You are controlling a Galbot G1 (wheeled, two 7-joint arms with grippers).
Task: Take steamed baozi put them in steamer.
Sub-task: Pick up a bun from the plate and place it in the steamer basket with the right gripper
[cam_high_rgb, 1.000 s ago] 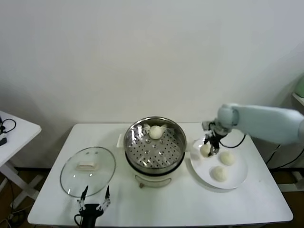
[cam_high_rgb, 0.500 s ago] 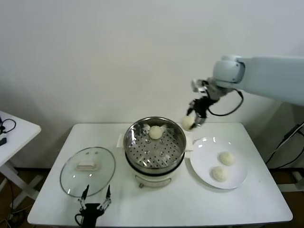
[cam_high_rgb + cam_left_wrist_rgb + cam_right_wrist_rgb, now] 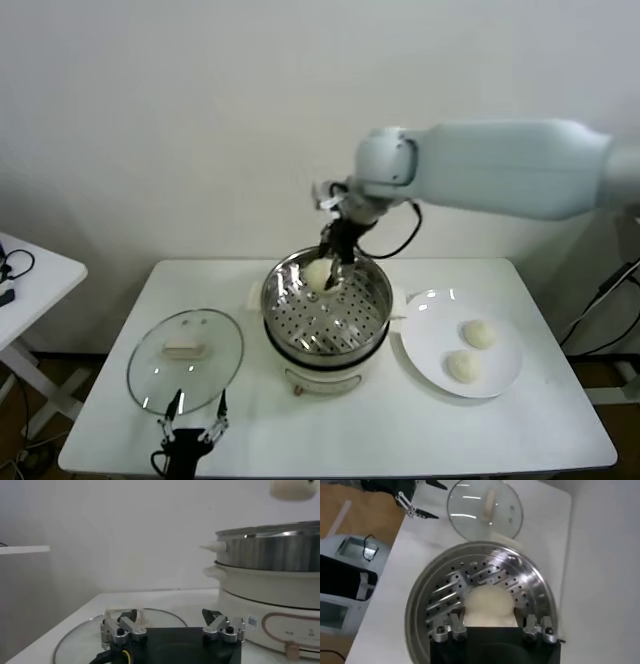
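White tabletop (image 3: 120, 320), set against a plain wall. Round glass lid (image 3: 185, 358) with a pale handle, lying flat at the left front. White plate (image 3: 430, 340) at the right. A second white table (image 3: 35, 270) stands apart at the far left.

Right gripper (image 3: 333, 262) swung from plate (image 3: 430, 345) to above far side of steamer (image 3: 326, 310), clamped on 1 baozi (image 3: 318, 273) lifted off plate. Held bun now over steamer, hiding bun seen there earlier. 2 buns (image 3: 470, 350) left on plate, down from 3.
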